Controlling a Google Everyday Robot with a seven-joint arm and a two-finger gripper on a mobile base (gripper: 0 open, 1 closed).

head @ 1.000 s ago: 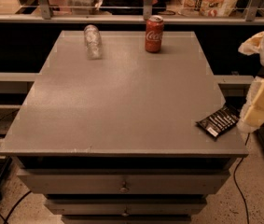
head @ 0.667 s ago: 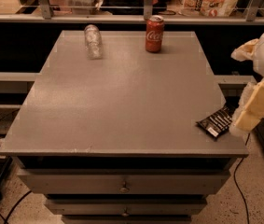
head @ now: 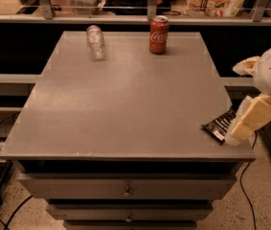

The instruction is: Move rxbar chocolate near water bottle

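Camera view: since a second ago, my gripper (head: 239, 131) has come down and in from the right, and its pale tip now sits at the near right corner of the desk (head: 125, 104). It overlaps the right end of the rxbar chocolate (head: 218, 125). The gripper is open, and it does not have hold of the bar. The bar itself has not moved: it lies flat and angled, close to the desk's right edge and near the front edge. The water bottle (head: 95, 42) lies on its side at the far left, well apart from the bar. A red can (head: 158, 34) stands upright near the far edge, right of the bottle. Between them and the bar, the grey surface is open.
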